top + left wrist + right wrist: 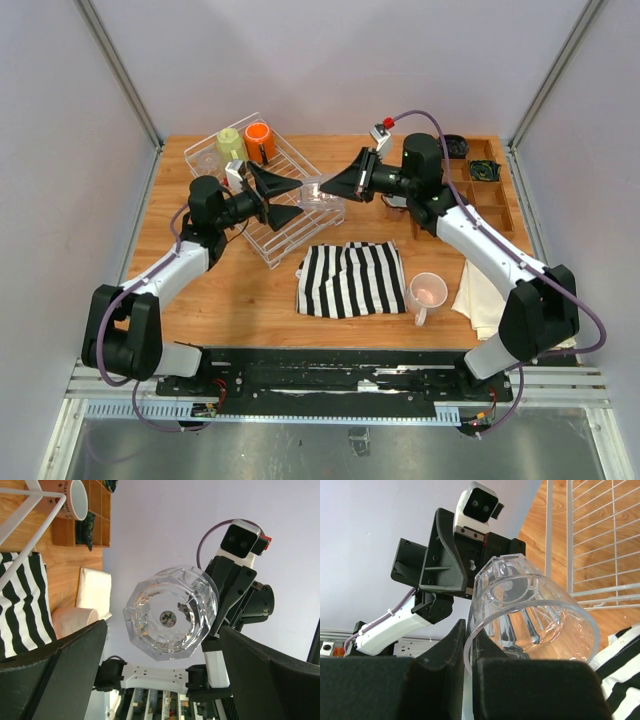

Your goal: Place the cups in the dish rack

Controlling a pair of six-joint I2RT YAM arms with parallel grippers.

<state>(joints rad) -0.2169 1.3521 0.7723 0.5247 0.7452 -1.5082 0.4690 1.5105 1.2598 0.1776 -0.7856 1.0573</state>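
Observation:
My right gripper (330, 187) is shut on the rim of a clear glass tumbler (318, 192) and holds it on its side above the right end of the white wire dish rack (262, 228). In the right wrist view the rim of the tumbler (535, 615) is pinched between the two fingers of that gripper (471, 655). My left gripper (302, 199) stands open and faces the tumbler's base (171, 612), not touching it. An orange mug (259, 140), a yellow-green mug (231, 143) and a second clear tumbler (208, 160) sit in the rack's far end. A pale pink mug (428, 293) stands on the table.
A black-and-white striped cloth (350, 278) lies in front of the rack. A wooden compartment tray (487, 195) sits at the back right, and a cream cloth (478, 295) lies near the pink mug. A dusty-pink mug (75, 497) stands by the tray, mostly hidden under the right arm from above.

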